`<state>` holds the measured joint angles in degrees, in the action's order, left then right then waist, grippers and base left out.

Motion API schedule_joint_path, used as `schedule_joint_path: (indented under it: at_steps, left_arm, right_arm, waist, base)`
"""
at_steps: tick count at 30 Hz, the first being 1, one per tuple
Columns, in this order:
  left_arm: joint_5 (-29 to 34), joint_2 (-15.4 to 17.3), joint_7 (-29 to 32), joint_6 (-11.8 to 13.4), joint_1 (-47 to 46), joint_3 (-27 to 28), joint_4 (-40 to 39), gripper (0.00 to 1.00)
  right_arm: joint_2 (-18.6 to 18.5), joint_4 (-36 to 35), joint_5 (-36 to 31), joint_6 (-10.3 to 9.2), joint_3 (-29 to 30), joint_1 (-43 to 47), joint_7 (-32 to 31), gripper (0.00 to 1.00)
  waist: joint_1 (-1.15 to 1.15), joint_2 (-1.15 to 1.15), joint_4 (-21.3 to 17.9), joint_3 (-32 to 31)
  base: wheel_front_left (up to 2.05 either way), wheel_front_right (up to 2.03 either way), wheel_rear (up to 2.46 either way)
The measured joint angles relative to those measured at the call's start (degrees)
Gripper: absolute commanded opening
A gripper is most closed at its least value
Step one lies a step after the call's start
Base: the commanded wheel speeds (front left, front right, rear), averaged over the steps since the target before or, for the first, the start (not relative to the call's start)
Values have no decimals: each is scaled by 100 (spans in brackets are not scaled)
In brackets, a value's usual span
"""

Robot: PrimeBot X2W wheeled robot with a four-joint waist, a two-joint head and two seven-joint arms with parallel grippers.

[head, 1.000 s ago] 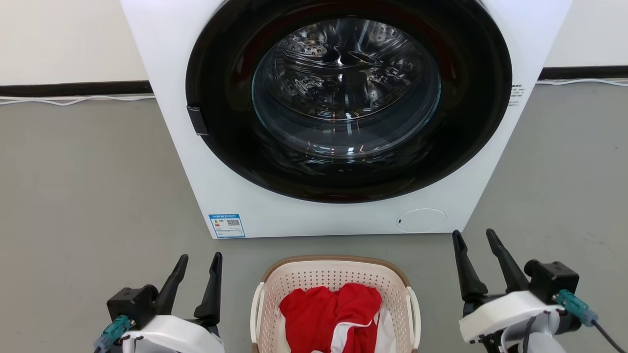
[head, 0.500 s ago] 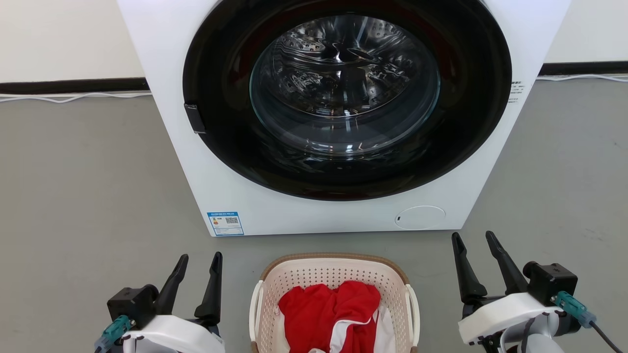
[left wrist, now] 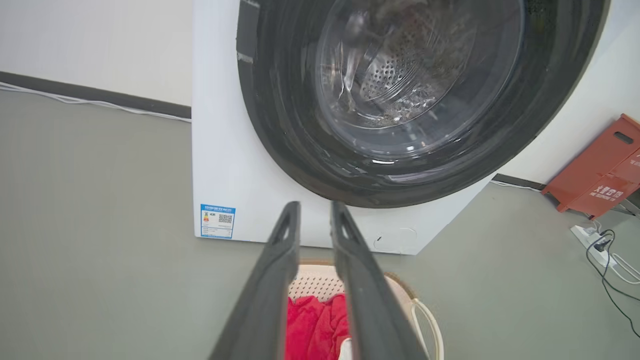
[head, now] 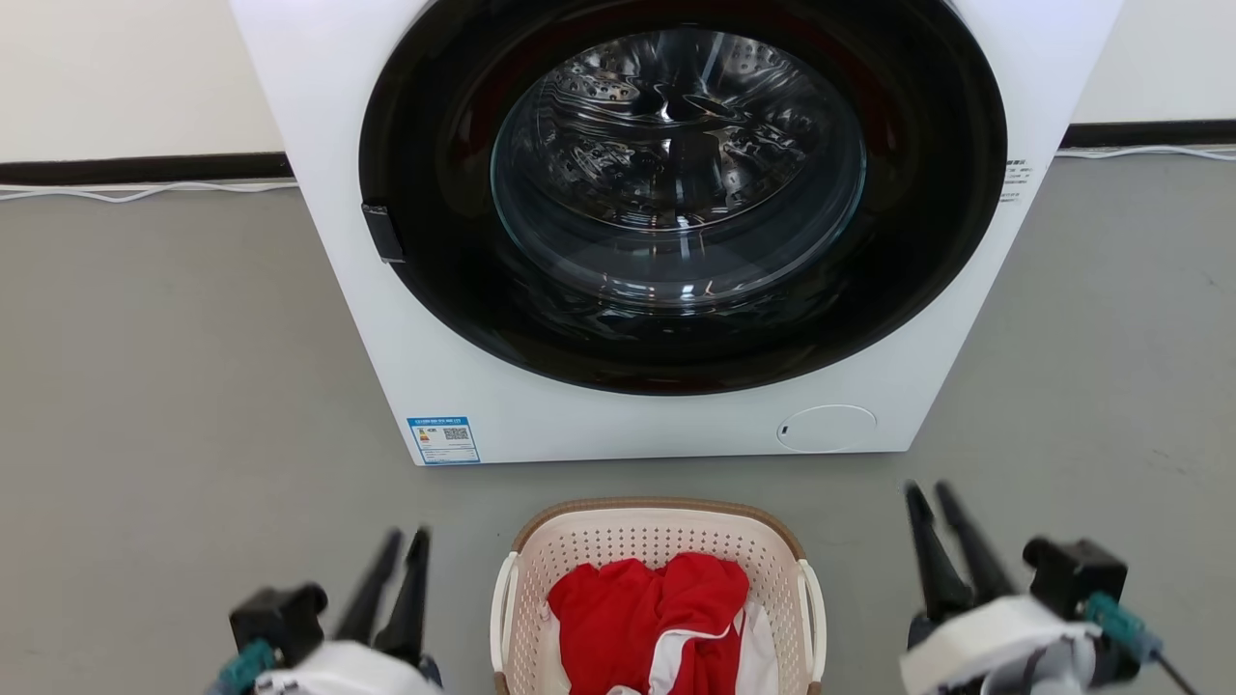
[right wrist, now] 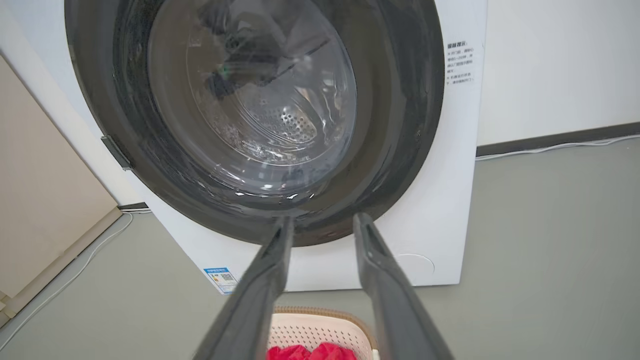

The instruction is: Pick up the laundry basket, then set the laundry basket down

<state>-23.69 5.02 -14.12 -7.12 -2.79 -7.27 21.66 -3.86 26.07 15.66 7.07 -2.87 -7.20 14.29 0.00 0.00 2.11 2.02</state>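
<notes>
Both arms sit low in the head view, with the left end effector (head: 407,534) at the lower left and the right end effector (head: 926,488) at the lower right. Their blurred fingers point up the frame toward the washer (head: 425,367). Each is released and grasps nothing; the left's fingers stand a narrow gap apart, the right's just the same. The laundry basket (head: 618,545) rests on the grey floor (head: 174,386) at bottom centre, between the two and touching neither. It is cream perforated plastic with a brown rim and white side handles, and holds red cloth (head: 647,608).
</notes>
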Motion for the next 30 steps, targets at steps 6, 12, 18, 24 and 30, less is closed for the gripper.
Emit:
schedule_joint_path:
  at_steps: [6,12,18,24,30]
  left_arm:
    - [-191,-15,58,0,127,0,73,0]
    - [-524,-26,179,0,126,57,59,0]
    - [-856,-55,254,0,126,120,38,0]
    - [-1185,-74,360,0,125,168,2,0]
    - [-1516,-81,463,0,124,223,-31,0]
  right_arm:
    - [32,71,215,0,22,136,-73,0]
    - [34,44,578,0,73,133,-151,0]
    - [35,-8,936,0,107,133,-266,0]
    - [40,-81,1303,0,144,133,-335,0]
    - [45,-127,1662,0,222,133,-431,0]
  waist:
    - [1,0,-8,-13]
    - [2,0,-18,-21]
    - [2,0,-28,-25]
    - [2,0,-38,-34]
    - [1,0,-48,-43]
  base:
    - [0,0,0]
    - [0,0,0]
    - [0,0,0]
    - [0,0,0]
    - [0,0,0]
